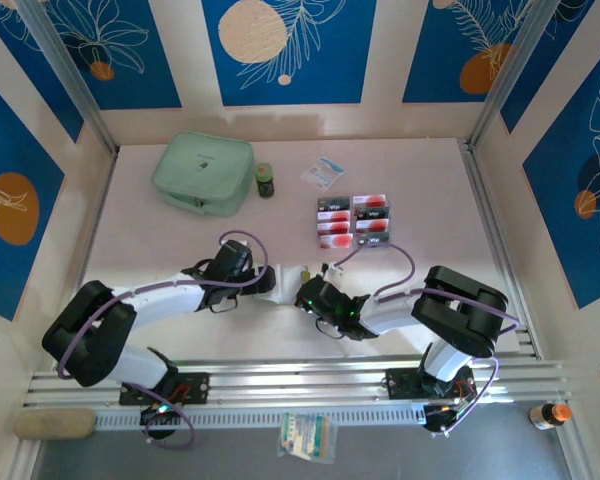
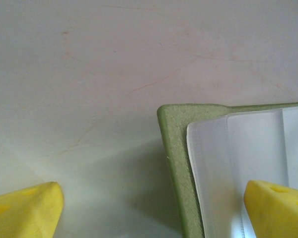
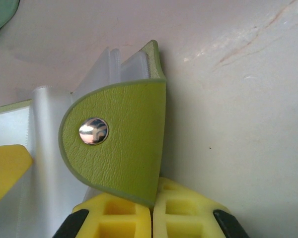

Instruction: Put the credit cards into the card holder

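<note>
From above, both arms reach in toward the middle of the desk (image 1: 180, 240), elbows out to either side. They meet over the card holder (image 1: 298, 277), which lies open near the centre. The left fingers (image 1: 268, 284) come at it from the left, the right fingers (image 1: 310, 292) from the right. The credit cards (image 1: 355, 220) sit in a tidy block farther back and to the right, well apart from the holder, with none in a sleeve. We judge the step in hand is spreading the holder and holding it flat, so a sleeve mouth can be reached.

At the left wrist we look down on the holder's green corner (image 2: 175, 163), with its clear sleeves (image 2: 238, 158) lying on it. The left fingers stand wide and hold nothing, one tip over bare desk and the other over the sleeves. To do this well, we would bring that tip down on the sleeves alone, pinning the pages without dragging the cover.

At the right wrist, the right fingers are pinched together and appear to grip the card holder by its snap tab (image 3: 119, 144). The tab rises toward the lens, with sleeves fanned behind it. We would hold the tab firm and low, easing it rightward, so nothing buckles before a card is fetched.
</note>
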Action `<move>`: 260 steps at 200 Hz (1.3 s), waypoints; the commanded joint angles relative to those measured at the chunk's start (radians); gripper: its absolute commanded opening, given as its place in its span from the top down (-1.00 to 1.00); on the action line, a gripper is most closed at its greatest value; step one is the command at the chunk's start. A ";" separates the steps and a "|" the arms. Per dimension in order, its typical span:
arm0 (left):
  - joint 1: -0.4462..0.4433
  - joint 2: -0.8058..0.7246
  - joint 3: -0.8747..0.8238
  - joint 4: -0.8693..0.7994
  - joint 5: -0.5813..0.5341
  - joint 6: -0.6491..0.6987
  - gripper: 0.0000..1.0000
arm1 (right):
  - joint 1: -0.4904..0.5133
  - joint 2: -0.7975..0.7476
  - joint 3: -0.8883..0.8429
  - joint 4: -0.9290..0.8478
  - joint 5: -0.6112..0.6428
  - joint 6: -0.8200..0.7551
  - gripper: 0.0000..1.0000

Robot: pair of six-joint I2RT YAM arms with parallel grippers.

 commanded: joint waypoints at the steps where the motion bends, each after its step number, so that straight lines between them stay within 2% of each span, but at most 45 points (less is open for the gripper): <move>1: 0.012 -0.004 0.025 -0.044 -0.026 0.034 -0.88 | -0.003 -0.030 0.011 0.011 -0.056 -0.049 0.44; 11: 0.011 -0.004 0.029 -0.048 -0.028 0.038 -0.88 | -0.012 -0.059 0.009 0.003 -0.067 -0.072 0.21; 23: 0.011 -0.006 0.035 -0.053 -0.029 0.044 -0.88 | -0.021 -0.102 0.010 -0.023 -0.071 -0.102 0.04; 56: 0.011 -0.014 0.044 -0.055 -0.027 0.055 -0.88 | -0.049 -0.254 0.014 -0.162 -0.065 -0.170 0.00; 87: 0.012 -0.029 0.042 -0.049 -0.023 0.057 -0.88 | -0.110 -0.351 0.030 -0.242 -0.152 -0.235 0.33; 116: 0.011 -0.048 0.032 -0.027 -0.018 0.060 -0.89 | -0.167 -0.363 0.059 -0.248 -0.286 -0.270 0.71; 162: 0.012 -0.058 0.037 -0.021 -0.017 0.060 -0.89 | -0.182 -0.256 0.143 -0.222 -0.420 -0.300 1.00; 211: 0.011 -0.059 0.033 -0.027 -0.022 0.061 -0.89 | -0.161 -0.096 0.175 -0.107 -0.473 -0.267 1.00; 260: 0.011 -0.058 0.025 -0.023 -0.022 0.058 -0.89 | -0.130 -0.012 0.192 -0.010 -0.480 -0.255 1.00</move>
